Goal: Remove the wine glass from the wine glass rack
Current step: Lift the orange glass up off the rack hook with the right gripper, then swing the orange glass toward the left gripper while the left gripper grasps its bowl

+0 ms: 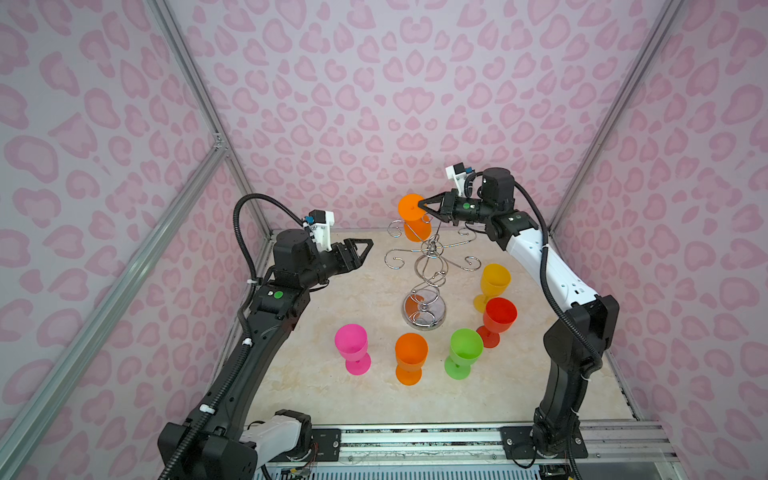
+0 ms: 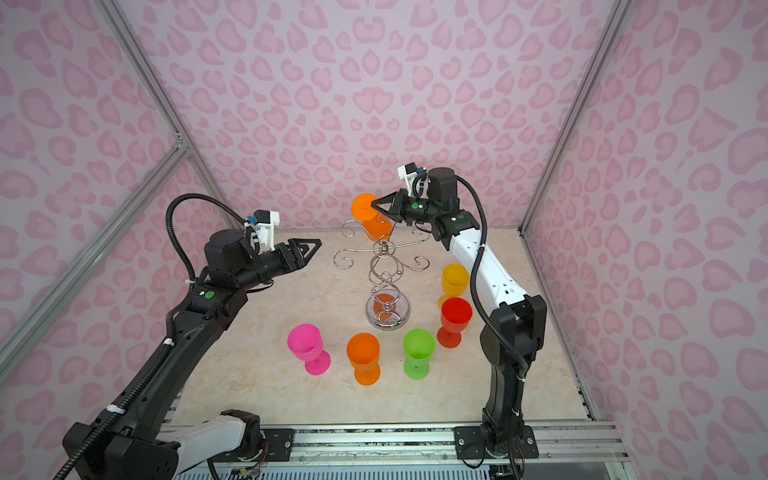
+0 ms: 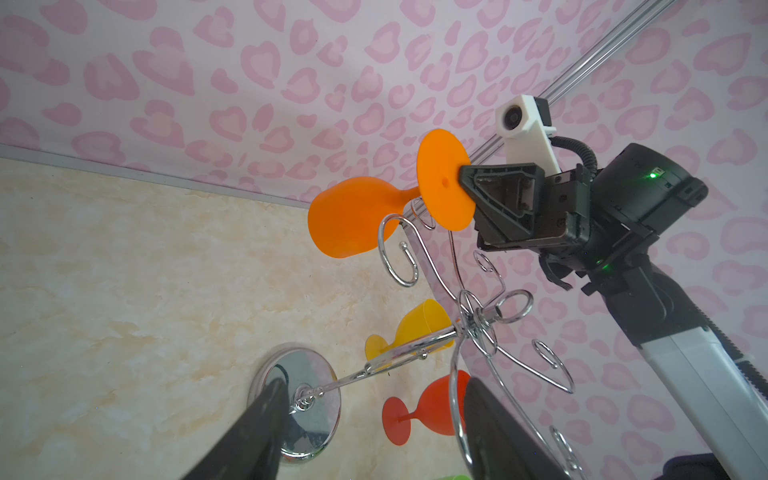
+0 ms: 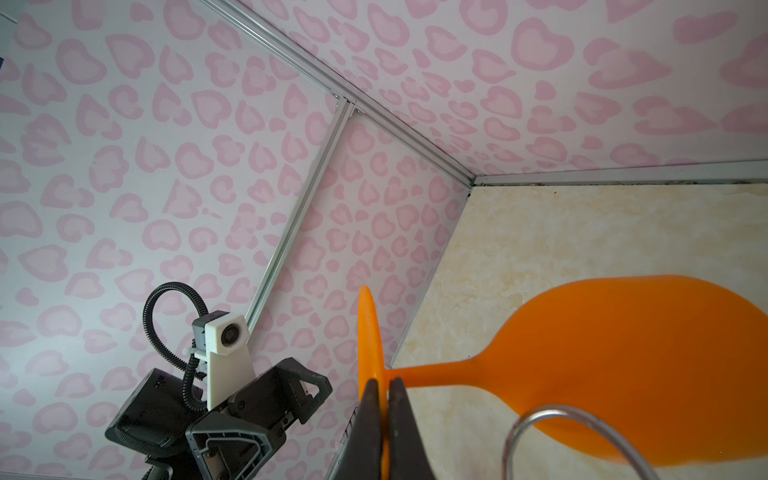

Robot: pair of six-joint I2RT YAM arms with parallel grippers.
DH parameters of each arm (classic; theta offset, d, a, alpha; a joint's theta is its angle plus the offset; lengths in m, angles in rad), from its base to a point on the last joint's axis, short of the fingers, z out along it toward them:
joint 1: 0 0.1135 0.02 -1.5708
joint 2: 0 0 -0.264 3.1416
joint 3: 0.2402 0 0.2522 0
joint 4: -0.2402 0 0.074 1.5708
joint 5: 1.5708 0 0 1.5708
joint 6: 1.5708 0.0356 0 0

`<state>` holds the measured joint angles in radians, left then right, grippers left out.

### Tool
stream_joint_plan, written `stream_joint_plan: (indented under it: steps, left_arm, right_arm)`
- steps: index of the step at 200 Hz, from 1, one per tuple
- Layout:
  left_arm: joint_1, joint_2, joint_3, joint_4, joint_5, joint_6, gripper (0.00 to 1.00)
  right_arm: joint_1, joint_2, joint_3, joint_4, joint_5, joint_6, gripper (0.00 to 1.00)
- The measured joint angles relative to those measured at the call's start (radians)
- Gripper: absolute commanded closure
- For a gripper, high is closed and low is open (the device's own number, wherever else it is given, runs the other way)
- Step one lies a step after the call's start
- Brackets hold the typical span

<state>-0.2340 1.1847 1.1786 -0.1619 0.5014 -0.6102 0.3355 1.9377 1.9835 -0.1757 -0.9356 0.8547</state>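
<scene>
a cream marbled tabletop [image 1: 316, 399] is filling the floor of the cell, and walls [image 1: 374, 83] papered in pink heart-like blotches are closing it in on three sides, with aluminium rails [image 1: 124, 266] running up the corners. the wine glass rack [image 1: 432, 266] is standing near the middle of the tabletop. the right gripper [image 1: 421, 204] is pinching the foot of the orange wine glass [image 1: 415, 230], which is hanging tilted, bowl down, at a back arm of the rack; whether its stem is resting on the wire cannot be told. the left gripper [image 1: 368, 245] is hovering wide open and empty, left of the rack. the right wrist view is showing the fingers [image 4: 370, 415] squeezed shut on the foot's edge. the top views are showing a pink glass [image 1: 352, 347], a standing orange glass [image 1: 410, 357] and a green glass [image 1: 464, 351] upright in front of the rack, outside the right wrist view; the left wrist view is catching the yellow glass [image 3: 419, 320] and red glass [image 3: 436, 405] beside the rack.
</scene>
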Motion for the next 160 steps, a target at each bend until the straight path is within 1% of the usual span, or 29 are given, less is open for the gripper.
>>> stream_joint_plan:
  steps: [33, 63, 87, 131, 160]
  left_arm:
    - [0.000, -0.011, 0.000, -0.005, -0.003, 0.008, 0.30]
    - [0.000, -0.030, 0.000, -0.009, -0.018, 0.011, 0.29]
    - [0.000, -0.045, 0.000, -0.008, -0.035, 0.015, 0.29]
    - [0.000, -0.086, -0.029, 0.048, -0.043, 0.011, 0.29]
    - [0.002, -0.110, -0.064, 0.153, -0.027, -0.021, 0.30]
  right_arm:
    - [-0.005, 0.025, 0.051, 0.060, 0.000, 0.045, 1.00]
    - [-0.015, 0.026, 0.058, 0.196, 0.001, 0.125, 1.00]
    - [-0.016, 0.021, 0.041, 0.368, 0.002, 0.224, 1.00]
    - [0.001, -0.027, -0.015, 0.733, 0.000, 0.455, 1.00]
    - [0.020, -0.089, -0.049, 0.871, 0.000, 0.525, 1.00]
